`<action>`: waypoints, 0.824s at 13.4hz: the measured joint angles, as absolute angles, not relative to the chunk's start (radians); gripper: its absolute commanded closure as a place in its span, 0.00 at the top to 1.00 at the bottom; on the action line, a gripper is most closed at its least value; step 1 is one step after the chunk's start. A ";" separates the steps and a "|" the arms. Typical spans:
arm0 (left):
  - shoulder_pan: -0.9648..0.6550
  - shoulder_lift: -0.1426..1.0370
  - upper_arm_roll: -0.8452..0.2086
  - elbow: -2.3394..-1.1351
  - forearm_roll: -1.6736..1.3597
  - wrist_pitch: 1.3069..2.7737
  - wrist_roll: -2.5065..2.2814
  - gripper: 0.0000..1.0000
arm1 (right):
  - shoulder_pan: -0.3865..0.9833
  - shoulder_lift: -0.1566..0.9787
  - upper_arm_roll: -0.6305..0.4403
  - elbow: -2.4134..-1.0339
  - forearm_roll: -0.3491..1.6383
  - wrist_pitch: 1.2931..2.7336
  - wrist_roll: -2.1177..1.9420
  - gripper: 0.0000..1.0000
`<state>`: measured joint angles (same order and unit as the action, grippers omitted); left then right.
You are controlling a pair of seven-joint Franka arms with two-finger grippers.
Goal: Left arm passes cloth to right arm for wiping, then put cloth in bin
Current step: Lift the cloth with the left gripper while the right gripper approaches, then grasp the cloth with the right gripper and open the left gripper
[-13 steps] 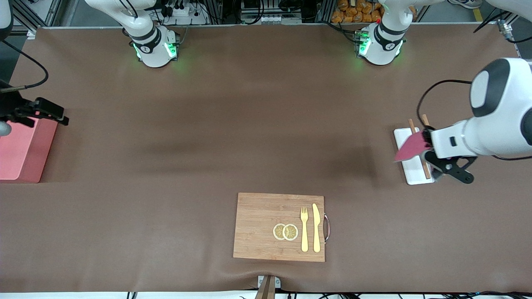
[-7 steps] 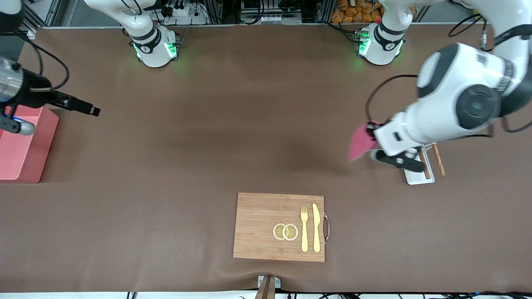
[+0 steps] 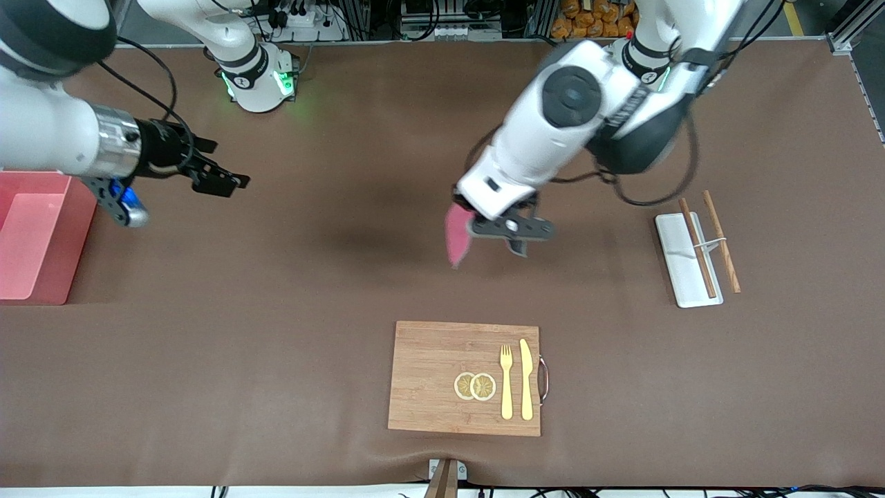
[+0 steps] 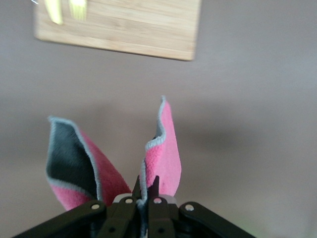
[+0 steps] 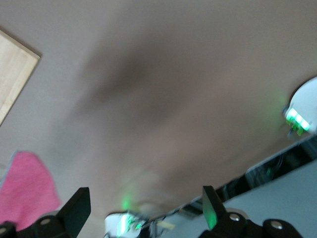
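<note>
Left gripper pinching hanging cloth over mid-table, right gripper spread wide

Even overhead light, soft shadows, motion-blurred right wrist view

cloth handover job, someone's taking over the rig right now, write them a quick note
Left gripper: shut on the cloth, up over bare table about mid-table, farther from the front camera than the cutting board.
Right gripper: open, empty, over the table near the bin, pointing toward the cloth.
Bin: at the right arm's end of the table, no cloth in it.
Done: cloth picked up.
Left: handover to the right gripper, wiping, then cloth into the bin.
</note>
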<state>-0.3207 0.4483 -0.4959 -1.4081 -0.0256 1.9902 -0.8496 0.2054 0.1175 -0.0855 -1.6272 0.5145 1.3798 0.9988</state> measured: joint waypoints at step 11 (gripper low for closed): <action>-0.570 0.518 -0.489 -1.404 -0.054 2.590 -1.505 0.00 | 0.119 0.267 -0.098 -1.799 0.896 1.361 1.031 1.00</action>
<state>-0.5696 0.5177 -0.4889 -1.4036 -0.0542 2.5904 -1.5051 0.1194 0.2666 -0.0976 -1.7991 0.8965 1.3611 1.0313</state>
